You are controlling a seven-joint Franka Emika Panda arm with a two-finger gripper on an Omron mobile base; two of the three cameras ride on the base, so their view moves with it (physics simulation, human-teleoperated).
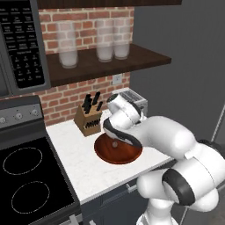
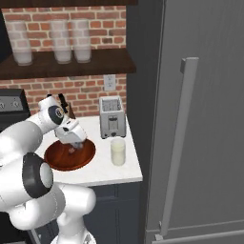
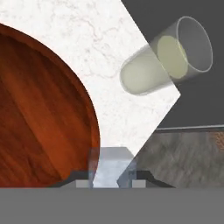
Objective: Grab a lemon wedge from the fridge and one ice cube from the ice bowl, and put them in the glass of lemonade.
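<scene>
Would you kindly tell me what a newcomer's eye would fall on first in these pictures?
The white arm bends low over the reddish-brown ice bowl on the pale counter, its pincer shut on a pale ice cube. Right of the bowl stands the glass of lemonade, before the toaster and beside the closed dark fridge.

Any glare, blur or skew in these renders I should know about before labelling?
Left base view: flat even light, faint shadow under the ice bowl. Right base view: soft resolution; frosted jars look hazy; fridge has no glare. Hand view: rolled, so the glass of lemonade looks tilted; the ice cube in the gripper is translucent, edges soft.
</scene>
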